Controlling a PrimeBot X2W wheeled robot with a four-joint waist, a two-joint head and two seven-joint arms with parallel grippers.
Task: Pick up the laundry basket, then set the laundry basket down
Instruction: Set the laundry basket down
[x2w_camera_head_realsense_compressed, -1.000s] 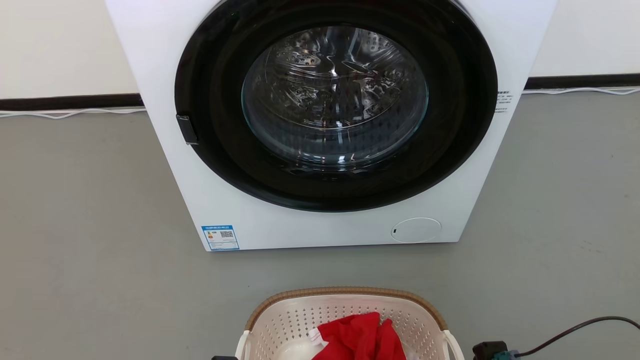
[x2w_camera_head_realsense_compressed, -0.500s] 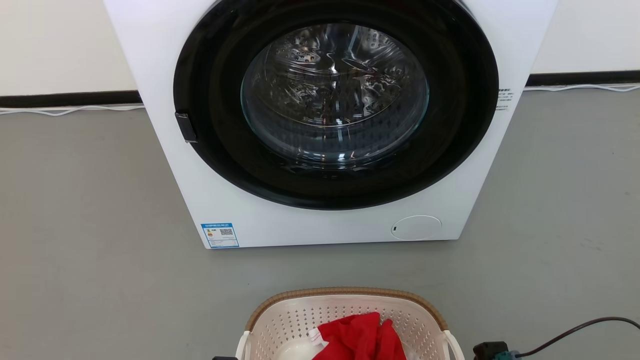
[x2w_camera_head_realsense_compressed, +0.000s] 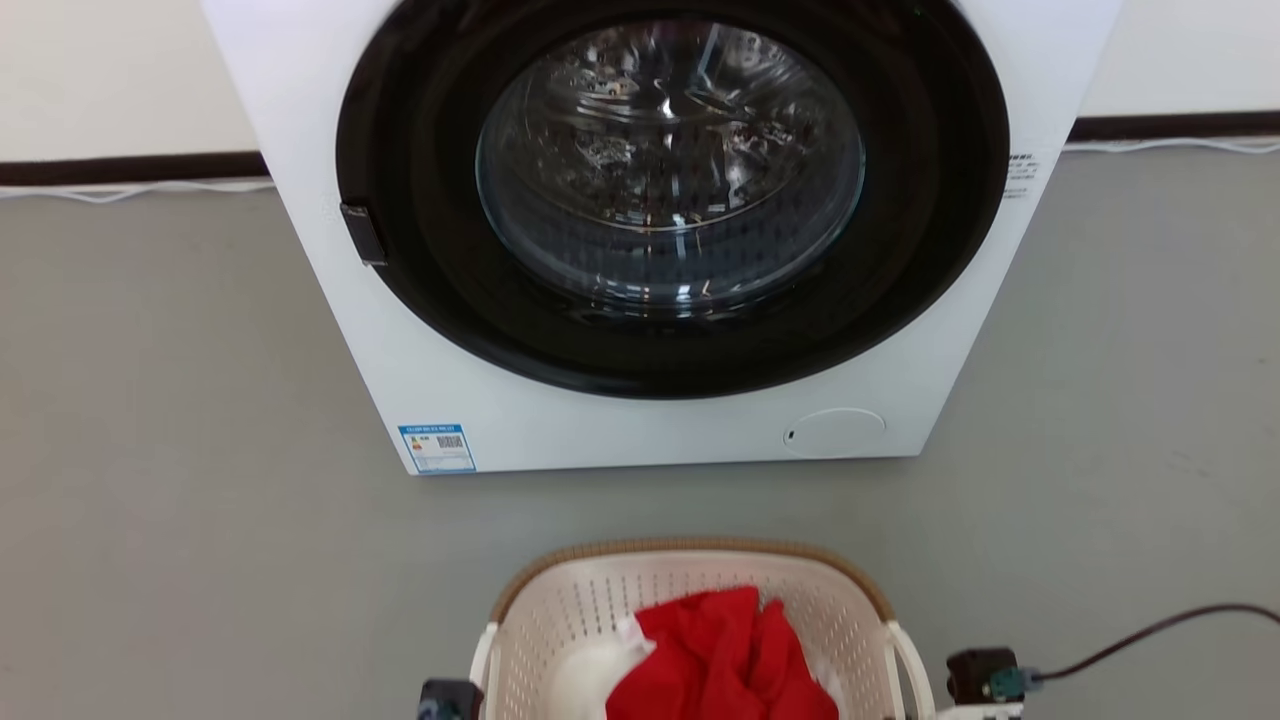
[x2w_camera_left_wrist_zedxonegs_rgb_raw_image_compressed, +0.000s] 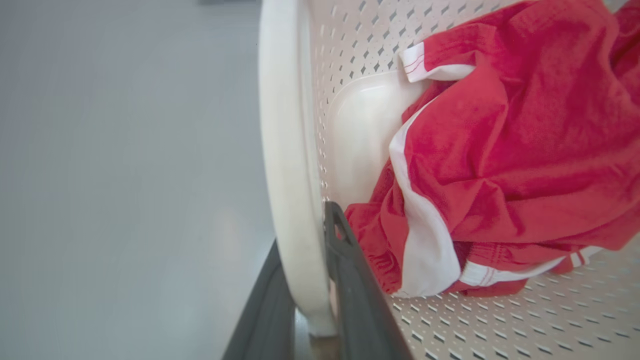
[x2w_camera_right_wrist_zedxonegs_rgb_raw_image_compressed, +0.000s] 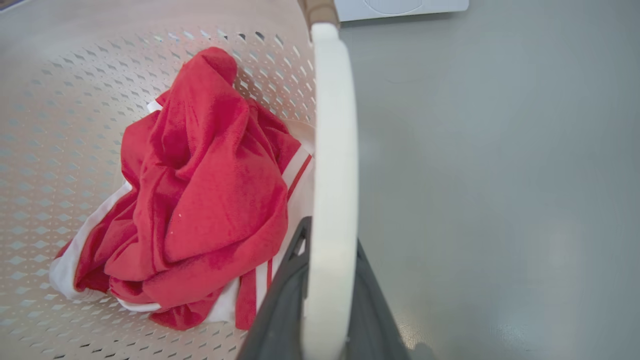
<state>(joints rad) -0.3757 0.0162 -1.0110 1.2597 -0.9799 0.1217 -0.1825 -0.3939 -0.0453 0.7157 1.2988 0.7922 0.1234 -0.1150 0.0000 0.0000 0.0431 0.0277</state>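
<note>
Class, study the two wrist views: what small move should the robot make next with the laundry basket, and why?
Probably move both arms evenly forward, toward the washing machine. The left gripper is shut on the laundry basket's left handle, the right gripper on its right handle; a level move should keep the red garment inside.

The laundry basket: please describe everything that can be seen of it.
The laundry basket is cream-white perforated plastic, rounded-rectangular, with a brown rim and a white handle at each side. It is upright and open before the washing machine, apart from it, over the grey floor; whether it rests there cannot be told. A crumpled red and white garment lies inside. The left hand grips the left handle, the right hand the right handle, one finger on each side of it.
</note>
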